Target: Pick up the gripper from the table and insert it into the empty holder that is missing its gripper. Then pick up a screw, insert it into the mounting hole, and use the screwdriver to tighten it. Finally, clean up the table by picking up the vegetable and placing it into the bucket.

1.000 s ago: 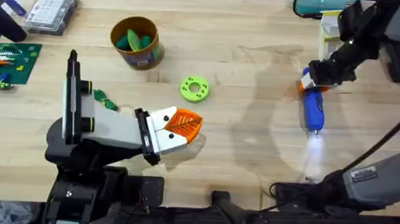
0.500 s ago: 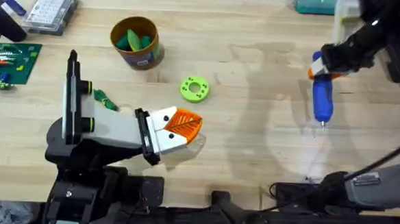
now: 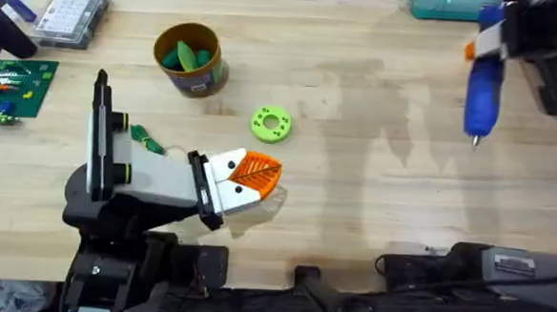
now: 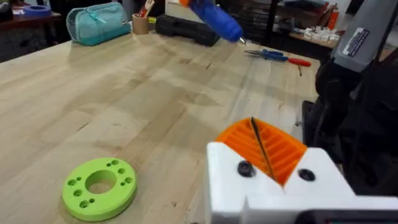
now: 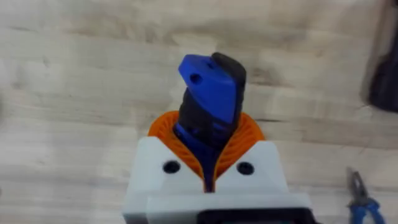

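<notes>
Right gripper (image 5: 211,163) is clamped hard on the screwdriver (image 3: 484,88), orange pads squeezing its blue body. It has swung the tool up and away, from mid-right of the overhead frame a second ago to the upper right corner now, silver bit pointing down, clear of the table (image 3: 353,189). That looks like carrying it off. Left gripper (image 3: 247,178) sits closed and empty at lower centre. The vegetable (image 3: 148,140) lies centre-left beside the left arm; the bucket (image 3: 202,74) waits at upper left.

A pale wooden table (image 3: 354,179) with visible grain — dark shelving and clutter beyond its far edge.
</notes>
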Robot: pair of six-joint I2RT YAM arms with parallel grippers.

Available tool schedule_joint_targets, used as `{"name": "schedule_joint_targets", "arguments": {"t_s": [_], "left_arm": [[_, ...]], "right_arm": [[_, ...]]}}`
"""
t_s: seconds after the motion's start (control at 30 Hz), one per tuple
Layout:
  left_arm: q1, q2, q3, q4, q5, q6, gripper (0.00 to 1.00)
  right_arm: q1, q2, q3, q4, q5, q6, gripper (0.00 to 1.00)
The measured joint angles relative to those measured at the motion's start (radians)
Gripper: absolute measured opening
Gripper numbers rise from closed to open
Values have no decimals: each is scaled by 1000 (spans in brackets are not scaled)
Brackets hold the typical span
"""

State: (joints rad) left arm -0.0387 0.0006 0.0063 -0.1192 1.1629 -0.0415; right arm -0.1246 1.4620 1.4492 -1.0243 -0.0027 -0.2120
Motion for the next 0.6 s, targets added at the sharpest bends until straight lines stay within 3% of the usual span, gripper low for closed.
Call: {"name": "schedule_joint_targets", "arguments": {"t_s": [0.2, 0.6], "left_arm": [[0, 0, 0, 0, 0, 0, 14], [0, 0, 0, 0, 0, 0, 14]], "right_arm": [[0, -50, 166, -39, -7, -39, 26], [23, -54, 464, -65, -154, -56, 26]]}}
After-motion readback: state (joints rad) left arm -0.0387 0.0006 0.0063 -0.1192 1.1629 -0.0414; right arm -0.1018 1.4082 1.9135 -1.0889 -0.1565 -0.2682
